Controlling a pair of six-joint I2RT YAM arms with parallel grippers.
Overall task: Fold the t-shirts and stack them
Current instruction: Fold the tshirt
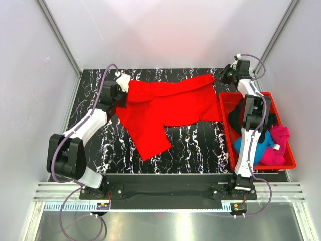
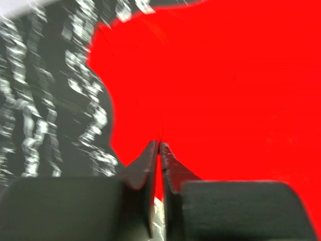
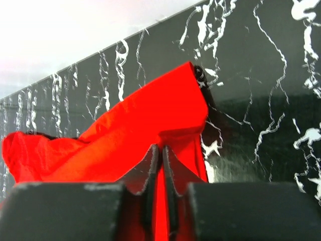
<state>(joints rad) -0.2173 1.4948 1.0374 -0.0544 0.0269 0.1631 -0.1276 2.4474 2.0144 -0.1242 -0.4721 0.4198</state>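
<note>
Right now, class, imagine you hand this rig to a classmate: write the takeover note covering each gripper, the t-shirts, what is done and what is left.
left gripper: shut on the red t-shirt, at its far left edge.
right gripper: shut on the same shirt's far right corner.
Things: red t-shirt partly folded on the table; black tee, blue tee and magenta tee crumpled in the red bin.
Done: one shirt laid out.
Left: the remaining folds; no stack yet.

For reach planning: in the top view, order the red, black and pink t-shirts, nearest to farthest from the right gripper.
1. Red t-shirt, beside the bin, corner at the right gripper.
2. Black t-shirt, bin's far half.
3. Pink t-shirt, bin's near-right corner.
</note>
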